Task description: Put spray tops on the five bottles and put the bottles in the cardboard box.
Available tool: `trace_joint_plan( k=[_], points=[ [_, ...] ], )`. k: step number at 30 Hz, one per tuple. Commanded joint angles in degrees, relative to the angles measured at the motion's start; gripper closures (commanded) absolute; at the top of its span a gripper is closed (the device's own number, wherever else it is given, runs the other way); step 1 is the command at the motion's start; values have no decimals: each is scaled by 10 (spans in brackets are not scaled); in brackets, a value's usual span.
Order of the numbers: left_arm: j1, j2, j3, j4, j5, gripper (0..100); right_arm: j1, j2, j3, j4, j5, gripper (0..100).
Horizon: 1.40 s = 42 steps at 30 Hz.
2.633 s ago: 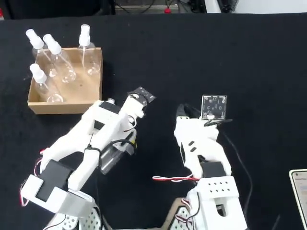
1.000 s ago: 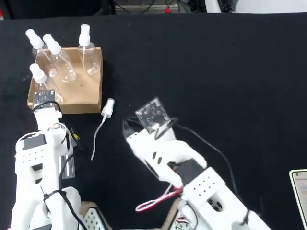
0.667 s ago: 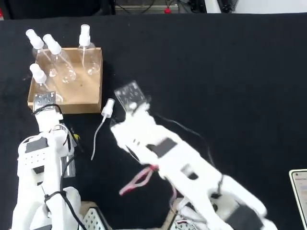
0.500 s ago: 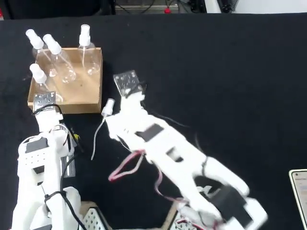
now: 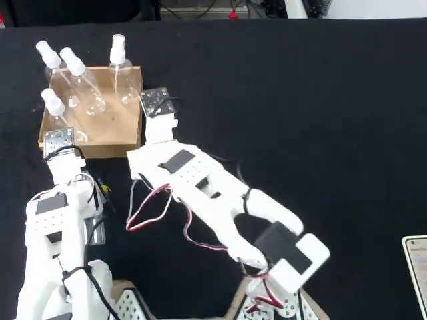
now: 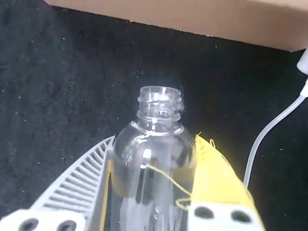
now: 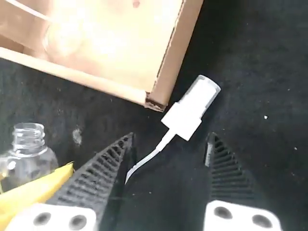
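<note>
left gripper (image 6: 156,144) clamped on uncapped bottle (image 6: 160,103), near desk's front-left edge; right gripper (image 7: 169,139), jaws wide, over loose spray top (image 7: 190,113) just beside cardboard box (image 7: 173,53); box near desk's back-left corner, four capped bottles (image 5: 83,83) inside

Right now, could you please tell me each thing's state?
cardboard box: open-topped
four bottles: capped, inside the box
fifth bottle: uncapped
spray top: loose, lying beside the box
left gripper: shut on the fifth bottle
right gripper: open around the spray top's tube
</note>
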Motion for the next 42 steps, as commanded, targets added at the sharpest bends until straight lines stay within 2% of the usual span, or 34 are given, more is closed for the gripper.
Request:
trace_joint_plan(
  k=[1,4,8,11,21,31,42],
  points=[
    [-2,-12,-2,-10,6,924,0,9,-48,-1,-5,769],
    [-2,-12,-2,-10,6,924,22,21,-59,3,-23,769],
    [-2,-12,-1,-11,6,924,54,26,-56,4,-108,769],
    [-2,-12,-1,-12,6,924,64,27,-51,0,-140,769],
    [-2,-12,-1,-12,6,924,62,39,-52,-17,-143,769],
    [-2,-12,-1,-12,6,924,63,131,-144,-13,-143,769],
    [-2,-12,-1,-12,6,924,62,134,-150,-15,-143,769]
  ],
)
